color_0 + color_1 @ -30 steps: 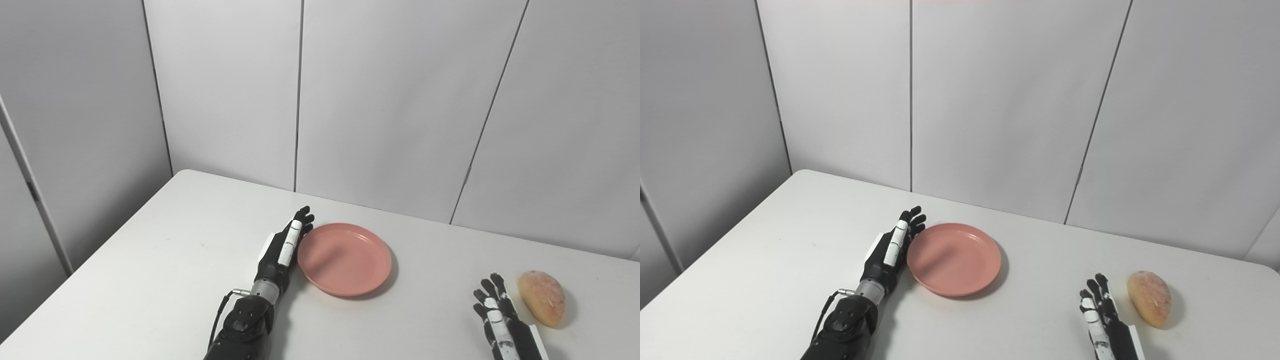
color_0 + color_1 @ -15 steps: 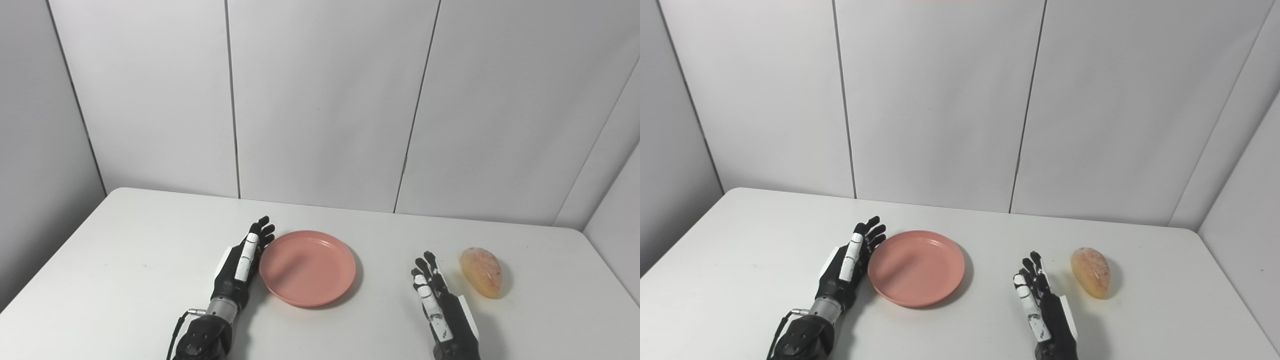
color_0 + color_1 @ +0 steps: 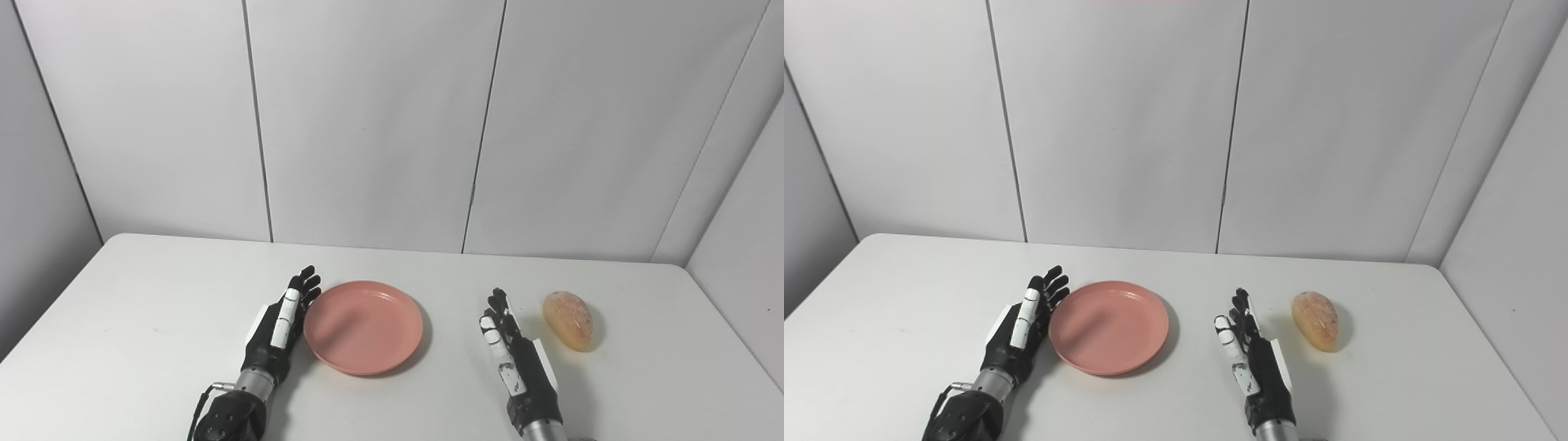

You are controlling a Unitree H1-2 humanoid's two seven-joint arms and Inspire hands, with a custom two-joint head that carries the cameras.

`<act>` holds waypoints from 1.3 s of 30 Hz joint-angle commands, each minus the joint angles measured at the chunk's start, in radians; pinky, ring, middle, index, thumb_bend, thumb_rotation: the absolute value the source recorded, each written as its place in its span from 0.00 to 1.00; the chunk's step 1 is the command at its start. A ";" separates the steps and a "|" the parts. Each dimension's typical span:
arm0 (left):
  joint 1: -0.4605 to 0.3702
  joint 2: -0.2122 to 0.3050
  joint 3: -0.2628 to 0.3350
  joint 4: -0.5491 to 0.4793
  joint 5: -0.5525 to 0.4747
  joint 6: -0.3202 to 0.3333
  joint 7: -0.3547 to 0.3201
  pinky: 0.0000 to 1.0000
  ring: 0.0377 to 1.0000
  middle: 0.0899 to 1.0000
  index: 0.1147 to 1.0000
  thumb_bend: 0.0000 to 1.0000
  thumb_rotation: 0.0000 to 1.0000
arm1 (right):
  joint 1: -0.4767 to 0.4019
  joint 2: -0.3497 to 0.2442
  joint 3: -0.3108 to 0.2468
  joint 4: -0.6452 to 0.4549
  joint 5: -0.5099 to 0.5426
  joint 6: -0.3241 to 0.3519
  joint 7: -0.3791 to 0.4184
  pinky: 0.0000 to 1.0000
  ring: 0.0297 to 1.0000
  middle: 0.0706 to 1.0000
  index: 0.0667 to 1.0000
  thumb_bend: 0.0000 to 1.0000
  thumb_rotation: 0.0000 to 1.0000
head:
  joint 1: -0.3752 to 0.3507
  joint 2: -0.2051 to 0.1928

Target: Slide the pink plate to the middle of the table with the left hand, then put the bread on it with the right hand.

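Observation:
The pink plate [image 3: 364, 326] lies flat near the middle of the white table [image 3: 153, 294]. My left hand [image 3: 277, 323] stands on edge against the plate's left rim, fingers straight, holding nothing. A golden-brown bread roll [image 3: 569, 319] rests on the table to the right. Between plate and bread is my right hand [image 3: 516, 358], open with fingers extended, a short gap left of the bread and not touching it. In the right eye view the plate [image 3: 1108, 326], bread [image 3: 1315, 312], left hand [image 3: 1020, 327] and right hand [image 3: 1252, 360] appear the same way.
Grey wall panels [image 3: 380, 122] close off the table at the back and on both sides. The table's right edge [image 3: 735, 331] runs a little beyond the bread.
The camera has swung to the right, shifting the whole scene left. My right hand has reached further forward onto the table beside the bread. Plate and left hand keep their relation.

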 commanded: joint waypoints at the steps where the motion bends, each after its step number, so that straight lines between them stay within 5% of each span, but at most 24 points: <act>1: 0.016 -0.015 -0.014 -0.009 -0.004 0.000 -0.029 0.93 0.94 0.96 0.92 0.76 1.00 | -0.035 0.003 0.000 -0.020 -0.007 -0.055 -0.011 1.00 1.00 0.99 1.00 0.56 0.86 | 0.001 0.001; 39: 0.034 -0.095 -0.053 -0.026 0.048 -0.052 0.019 0.93 0.96 0.97 0.94 0.71 1.00 | -0.049 0.007 -0.007 -0.022 0.006 -0.040 -0.026 1.00 0.97 0.97 1.00 0.56 0.83 | -0.044 -0.007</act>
